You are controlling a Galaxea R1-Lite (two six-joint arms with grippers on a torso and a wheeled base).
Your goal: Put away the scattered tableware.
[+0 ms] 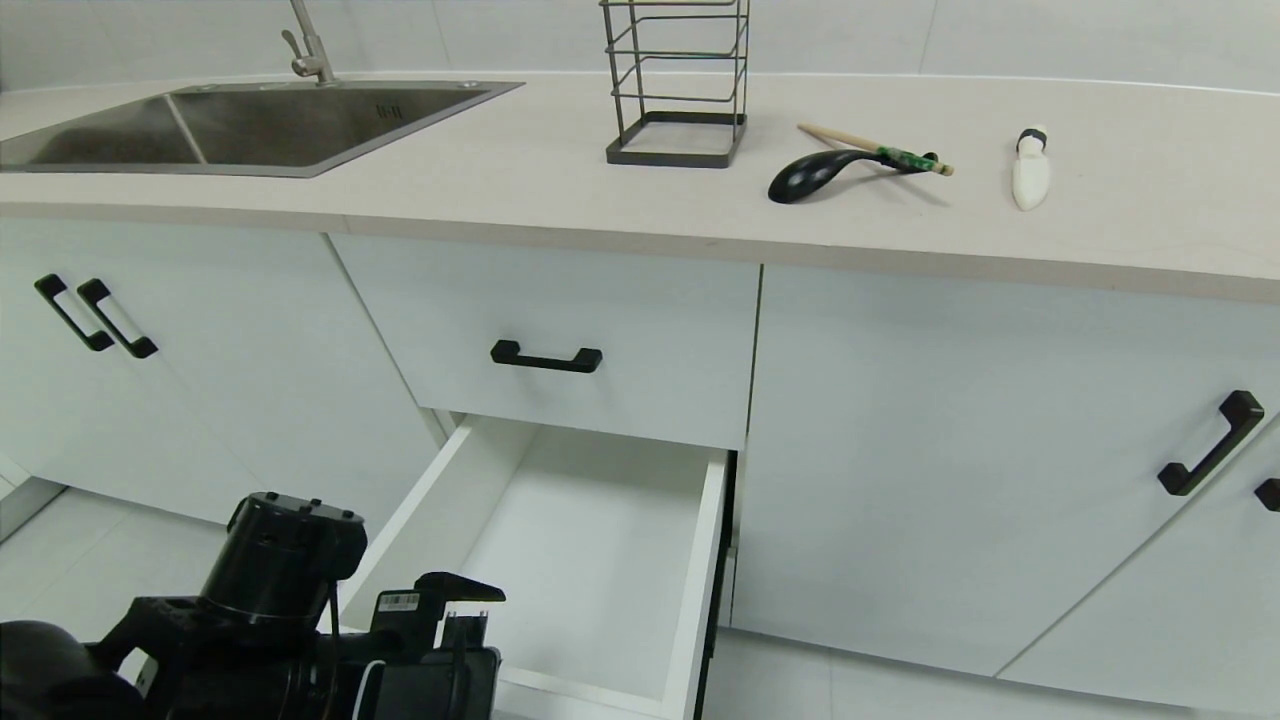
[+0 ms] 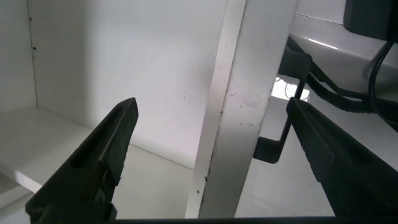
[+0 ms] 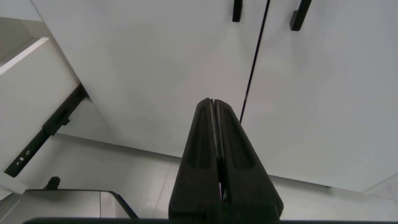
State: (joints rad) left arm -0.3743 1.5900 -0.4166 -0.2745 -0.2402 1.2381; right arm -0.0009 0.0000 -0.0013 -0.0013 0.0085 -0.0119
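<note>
Wall: pale tiled wall (image 1: pixel 1000 35) with thin joints, rising behind the desk.
Desk: light wood-toned desk (image 1: pixel 500 190) spanning the whole width, its front edge overhanging the cabinets.
Sink: steel sink (image 1: pixel 300 125) sunk into the desk at far left, with a metal faucet (image 1: pixel 310 45) at its back rim.
Cabinets: flat white fronts; left doors (image 1: pixel 200 400) carry paired black handles (image 1: pixel 118 318) side by side; the wide right door (image 1: pixel 950 450) has a black bar handle (image 1: pixel 1210 443).
Drawers: closed upper drawer (image 1: pixel 620 310) with a black pull (image 1: pixel 546 357); directly beneath it, the lower drawer (image 1: pixel 590 560) stands pulled out, white inside.
Floor: pale grey tiled floor (image 1: pixel 100 540).
Light: even and bright, with soft shade beneath the desk edge.
</note>
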